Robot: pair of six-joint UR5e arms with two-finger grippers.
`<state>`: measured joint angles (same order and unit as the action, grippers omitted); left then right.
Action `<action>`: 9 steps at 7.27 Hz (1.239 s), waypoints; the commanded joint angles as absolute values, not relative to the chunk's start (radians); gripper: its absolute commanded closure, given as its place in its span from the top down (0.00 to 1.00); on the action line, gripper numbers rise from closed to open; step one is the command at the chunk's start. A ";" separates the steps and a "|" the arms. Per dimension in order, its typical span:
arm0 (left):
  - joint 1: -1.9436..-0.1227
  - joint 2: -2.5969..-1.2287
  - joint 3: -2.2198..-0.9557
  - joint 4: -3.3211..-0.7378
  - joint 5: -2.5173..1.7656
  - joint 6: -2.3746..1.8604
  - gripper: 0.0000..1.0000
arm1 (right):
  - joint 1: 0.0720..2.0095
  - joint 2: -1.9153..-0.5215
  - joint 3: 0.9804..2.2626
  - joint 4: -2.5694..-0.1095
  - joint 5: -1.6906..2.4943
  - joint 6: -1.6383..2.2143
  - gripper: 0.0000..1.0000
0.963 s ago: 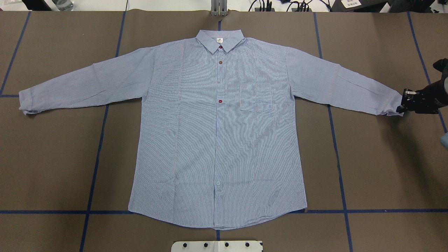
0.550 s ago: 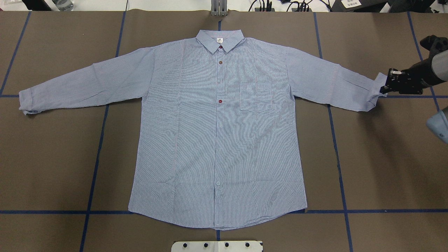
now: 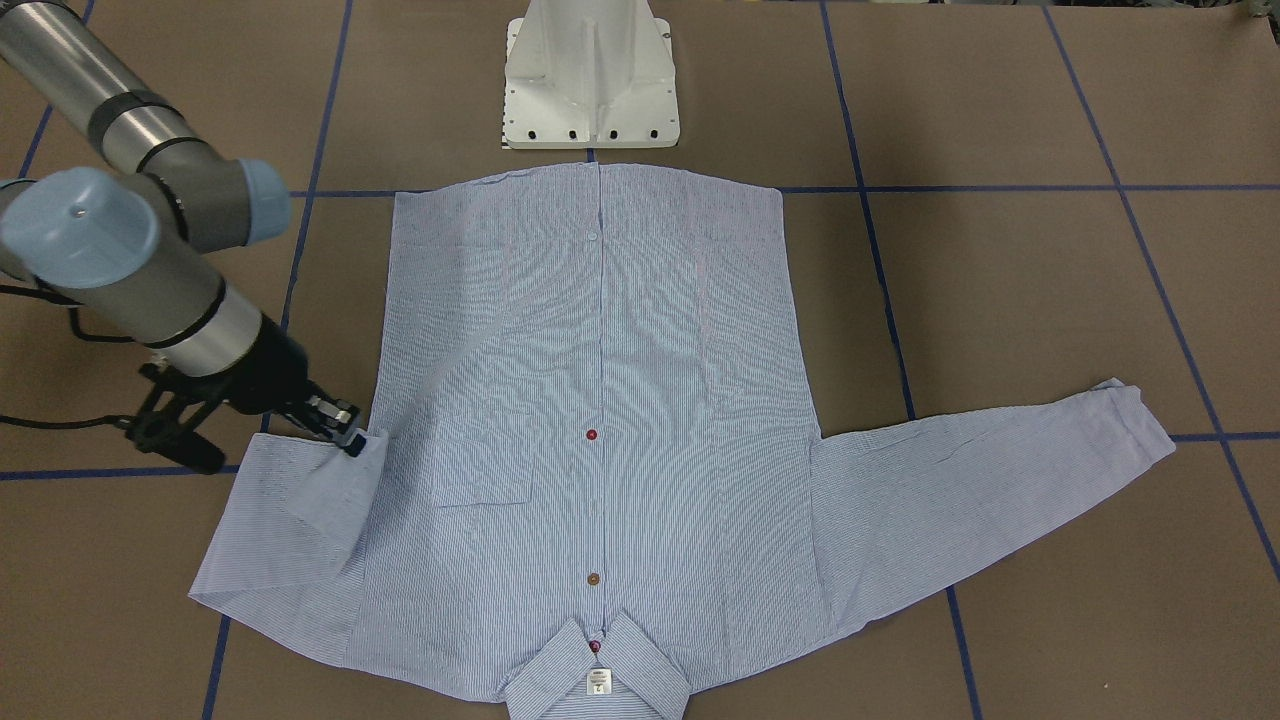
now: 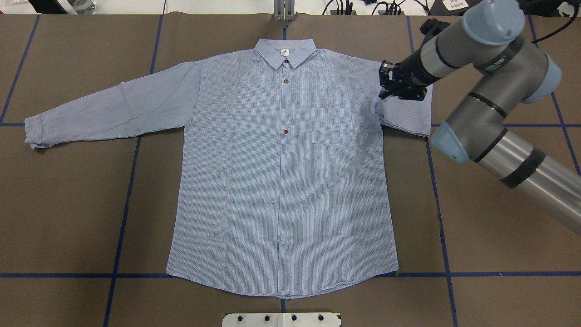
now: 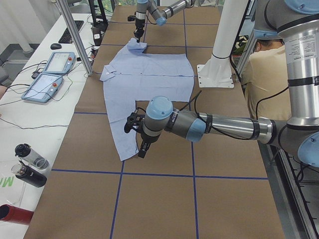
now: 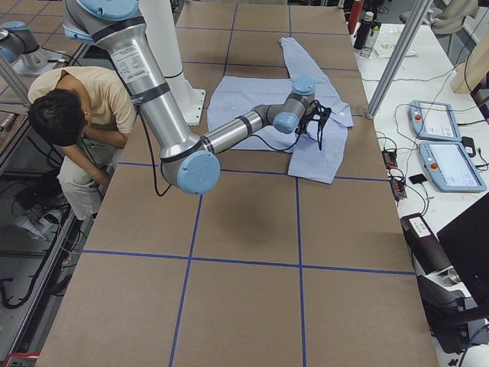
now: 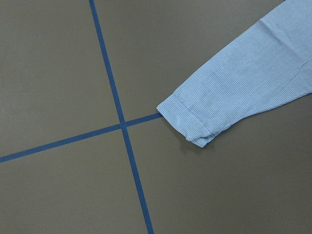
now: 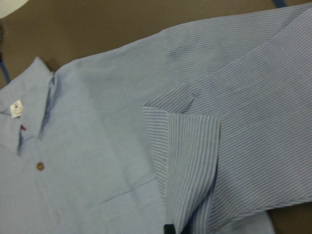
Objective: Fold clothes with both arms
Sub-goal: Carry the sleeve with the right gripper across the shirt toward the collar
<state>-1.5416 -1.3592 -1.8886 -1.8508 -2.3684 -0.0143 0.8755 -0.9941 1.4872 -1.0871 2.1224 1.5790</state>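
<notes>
Shirt lies flat and buttoned, front up, mid-frame on the tabletop, with its collar toward the top of the overhead view. I judge the folding to be at its first step. The sleeve at frame right is doubled back on itself, while the other sleeve lies stretched out at left.

The right arm reaches in from the lower right with its elbow bent. The right tool is clenched on the cuff, holding it by the shoulder seam. Next, that cuff needs laying across the chest and releasing without dragging the body.

In the left side view the left arm hangs well above the near cuff. I cannot tell whether the left tool is released or clenched.
</notes>
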 commanded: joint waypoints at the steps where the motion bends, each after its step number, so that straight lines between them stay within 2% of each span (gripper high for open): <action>1: -1.542 -1.359 -1.890 -1.851 -2.368 -0.014 0.99 | 0.793 -0.803 1.398 -1.121 2.025 1.663 0.00; 3: -1.542 -1.359 -1.891 -1.852 -2.368 -0.014 0.99 | 0.759 -0.653 1.256 -1.117 1.968 1.666 0.00; 6: -1.542 -1.359 -1.890 -1.853 -2.368 -0.014 0.99 | 0.712 -0.563 1.175 -1.115 1.904 1.666 0.00; 9: -1.542 -1.359 -1.891 -1.853 -2.368 -0.014 0.99 | 0.697 -0.531 1.145 -1.114 1.884 1.666 0.00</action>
